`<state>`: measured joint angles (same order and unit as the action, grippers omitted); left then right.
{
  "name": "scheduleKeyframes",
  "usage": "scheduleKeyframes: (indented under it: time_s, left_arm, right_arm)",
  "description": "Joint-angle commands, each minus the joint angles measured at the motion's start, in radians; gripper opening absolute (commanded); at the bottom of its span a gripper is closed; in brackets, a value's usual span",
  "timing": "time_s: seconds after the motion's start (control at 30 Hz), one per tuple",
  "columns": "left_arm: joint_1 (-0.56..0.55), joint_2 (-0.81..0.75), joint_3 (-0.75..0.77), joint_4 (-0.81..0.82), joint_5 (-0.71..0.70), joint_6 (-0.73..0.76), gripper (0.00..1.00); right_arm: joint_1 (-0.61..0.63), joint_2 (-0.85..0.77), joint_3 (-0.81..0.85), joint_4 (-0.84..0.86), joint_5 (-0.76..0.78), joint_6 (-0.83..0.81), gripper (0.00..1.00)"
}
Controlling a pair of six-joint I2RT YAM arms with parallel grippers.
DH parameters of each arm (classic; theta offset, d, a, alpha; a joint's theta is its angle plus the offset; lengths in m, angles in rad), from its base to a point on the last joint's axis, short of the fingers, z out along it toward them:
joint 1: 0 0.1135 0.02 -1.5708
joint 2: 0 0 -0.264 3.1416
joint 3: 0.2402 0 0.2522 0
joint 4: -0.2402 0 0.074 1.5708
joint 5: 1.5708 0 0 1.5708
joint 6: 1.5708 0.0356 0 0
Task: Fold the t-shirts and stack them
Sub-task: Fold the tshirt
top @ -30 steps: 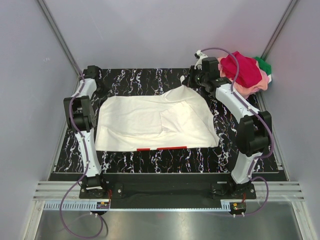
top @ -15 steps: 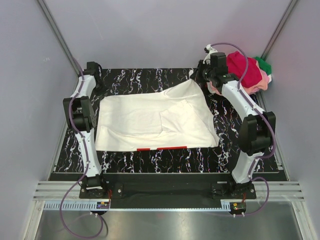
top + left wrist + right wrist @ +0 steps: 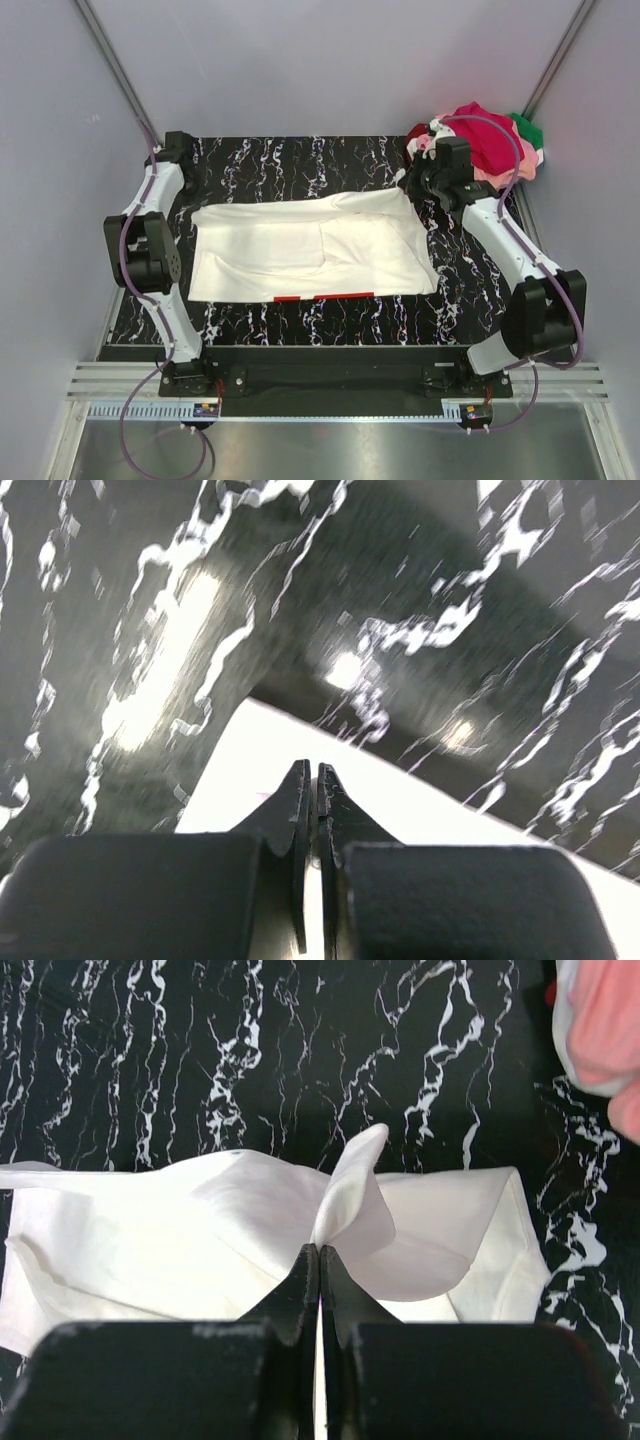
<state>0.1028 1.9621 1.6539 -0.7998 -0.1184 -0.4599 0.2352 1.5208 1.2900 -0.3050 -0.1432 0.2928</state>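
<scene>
Both clenched, left claw (image 3: pixel 312 772) over and right claw (image 3: pixel 318 1252) pinching white t-shirt (image 3: pixel 300 245) lying lengthwise left-right.

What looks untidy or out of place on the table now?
The white t-shirt lies spread but not flat: a crease crosses its middle, and the right gripper pinches its far right edge up. The other shirts sit in a crumpled heap at the far right corner of the table.

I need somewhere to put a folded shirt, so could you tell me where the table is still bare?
The table is bare along its far edge behind the white t-shirt, and in a strip before the shirt's red-trimmed near hem. The far right corner is crowded: the coloured shirt pile and the right fingers pinching the t-shirt's corner.
</scene>
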Motion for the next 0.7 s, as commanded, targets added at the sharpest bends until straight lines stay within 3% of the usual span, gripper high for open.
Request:
scheduleKeyframes:
  time_s: [0.0,0.33,0.5,0.53,0.57,0.6,0.63,0.67]
  left_arm:
    - [0.003,-0.087,-0.092,0.059,-0.047,0.033,0.00]
    - [0.000,-0.213,-0.272,0.082,-0.078,0.055,0.00]
    - [-0.002,-0.273,-0.376,0.048,-0.182,0.063,0.00]
    - [0.000,-0.285,-0.393,0.037,-0.210,0.058,0.04]
    - [0.003,-0.310,-0.407,0.022,-0.228,0.050,0.18]
    - [0.006,-0.322,-0.437,0.017,-0.231,0.049,0.38]
    - [0.009,-0.336,-0.451,0.016,-0.228,0.047,0.60]
    - [0.009,-0.368,-0.468,0.025,-0.219,0.049,0.64]
  right_arm:
    - [0.003,-0.092,-0.052,0.017,0.039,0.009,0.00]
    - [0.003,-0.244,-0.248,-0.016,0.063,0.081,0.00]
    - [0.003,-0.316,-0.352,-0.117,0.175,0.212,0.00]
    - [0.003,-0.342,-0.389,-0.152,0.200,0.264,0.00]
    - [0.003,-0.355,-0.402,-0.175,0.230,0.287,0.24]
    - [0.003,-0.366,-0.415,-0.195,0.290,0.316,0.40]
    - [0.001,-0.375,-0.434,-0.204,0.303,0.331,0.43]
    - [0.003,-0.393,-0.439,-0.212,0.313,0.347,0.55]
